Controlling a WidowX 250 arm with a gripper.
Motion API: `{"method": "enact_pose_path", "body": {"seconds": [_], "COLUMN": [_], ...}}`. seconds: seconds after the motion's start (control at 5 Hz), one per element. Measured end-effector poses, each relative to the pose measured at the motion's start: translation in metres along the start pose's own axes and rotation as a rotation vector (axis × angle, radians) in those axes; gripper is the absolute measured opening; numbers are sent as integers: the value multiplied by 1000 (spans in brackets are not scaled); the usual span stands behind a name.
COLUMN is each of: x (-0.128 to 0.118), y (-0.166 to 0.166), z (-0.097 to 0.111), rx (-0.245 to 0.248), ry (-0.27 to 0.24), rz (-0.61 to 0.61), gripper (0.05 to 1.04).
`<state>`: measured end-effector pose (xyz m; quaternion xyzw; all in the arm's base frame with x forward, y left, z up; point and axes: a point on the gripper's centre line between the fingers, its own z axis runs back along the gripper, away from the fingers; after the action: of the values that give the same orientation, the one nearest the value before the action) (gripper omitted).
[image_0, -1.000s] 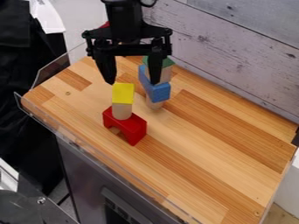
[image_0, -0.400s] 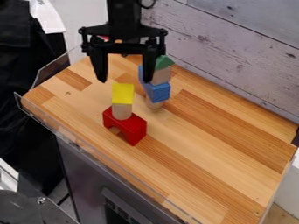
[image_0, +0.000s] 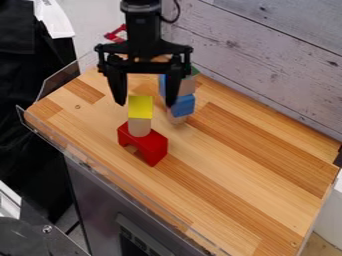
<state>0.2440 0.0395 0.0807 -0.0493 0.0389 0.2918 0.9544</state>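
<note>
**Wide grip, wobbly tower**

My gripper (image_0: 145, 102) hung wide open, empty, its fingers flanking the yellow block (image_0: 140, 107) in view; depth uncertain. The block sat on a tan cylinder (image_0: 139, 127) above a red arch (image_0: 143, 145). Best handling, I judged: centred, level, gentle, clear of the blue block (image_0: 182, 105).

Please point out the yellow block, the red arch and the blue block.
Yellow block (image_0: 140, 107): camera view, its middle.
Red arch (image_0: 147, 143): camera view, its middle.
Blue block (image_0: 184, 105): camera view, its near end.
</note>
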Motion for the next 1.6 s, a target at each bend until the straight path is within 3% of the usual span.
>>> {"method": "enact_pose_path", "body": {"seconds": [0.6,0.8,1.0,1.6], "x": [0,4,5,-1], "y": [9,8,8,9], "z": [-11,-21,-21,-6], "rx": [-17,-43,-51,-14], "ry": [22,36,32,5], "rz": [30,26,22,16], "gripper": [966,687,571,571]}}
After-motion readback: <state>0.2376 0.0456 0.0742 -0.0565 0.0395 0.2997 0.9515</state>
